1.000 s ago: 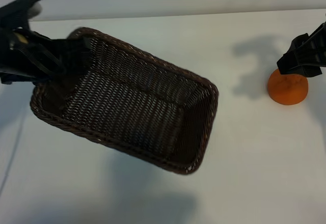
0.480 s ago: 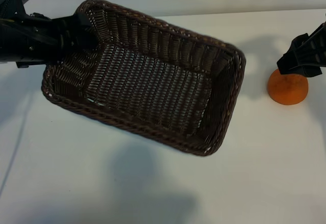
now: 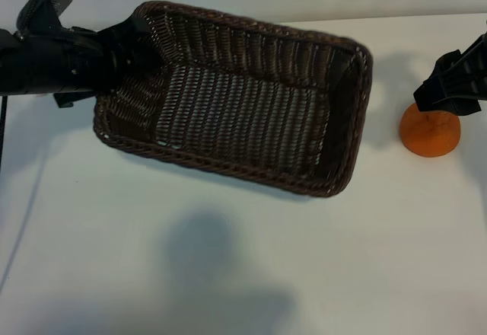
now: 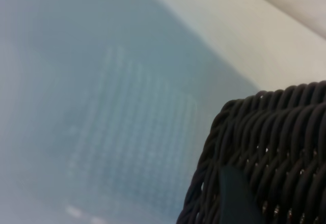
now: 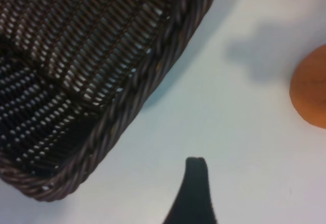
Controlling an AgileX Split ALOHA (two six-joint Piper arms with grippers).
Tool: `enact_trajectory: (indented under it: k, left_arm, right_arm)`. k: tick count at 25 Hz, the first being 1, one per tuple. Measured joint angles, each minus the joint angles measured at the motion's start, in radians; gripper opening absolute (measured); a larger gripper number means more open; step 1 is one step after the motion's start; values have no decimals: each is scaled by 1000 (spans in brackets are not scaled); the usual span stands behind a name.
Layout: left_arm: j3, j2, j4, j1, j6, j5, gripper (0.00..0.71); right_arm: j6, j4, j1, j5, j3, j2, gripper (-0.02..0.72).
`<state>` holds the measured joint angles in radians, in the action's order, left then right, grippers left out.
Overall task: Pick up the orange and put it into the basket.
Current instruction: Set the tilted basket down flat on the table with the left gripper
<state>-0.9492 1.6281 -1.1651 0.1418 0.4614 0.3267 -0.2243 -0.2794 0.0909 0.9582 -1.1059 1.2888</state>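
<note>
Our left pincer (image 3: 129,46) grips the basket (image 3: 243,99) by its short wall near the counter's (image 3: 228,274) far left corner. Our right pincer (image 3: 449,91) hangs wide open well above and to one side of the orange (image 3: 430,131), which rests by the counter's right edge.
</note>
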Motion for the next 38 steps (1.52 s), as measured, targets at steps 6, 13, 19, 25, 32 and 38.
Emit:
enact_trajectory:
  k: [6, 13, 19, 25, 32, 38]
  left_arm:
    - [5, 48, -223, 0, 176, -42, 397]
    - [78, 55, -277, 6, 223, -103, 397]
    - [81, 75, -279, 8, 229, -93, 397]
    - [81, 115, -279, 8, 230, -94, 397]
    - [81, 134, -293, 8, 255, -119, 397]
    - [81, 155, -310, 8, 257, -114, 397]
  right_arm:
    - [0, 0, 0, 0, 0, 0, 593]
    - [0, 0, 0, 0, 0, 0, 593]
    - [0, 1, 0, 0, 0, 0, 593]
    - [0, 2, 0, 0, 0, 0, 593]
    - [0, 2, 0, 0, 0, 0, 593]
    - [0, 2, 0, 0, 0, 0, 593]
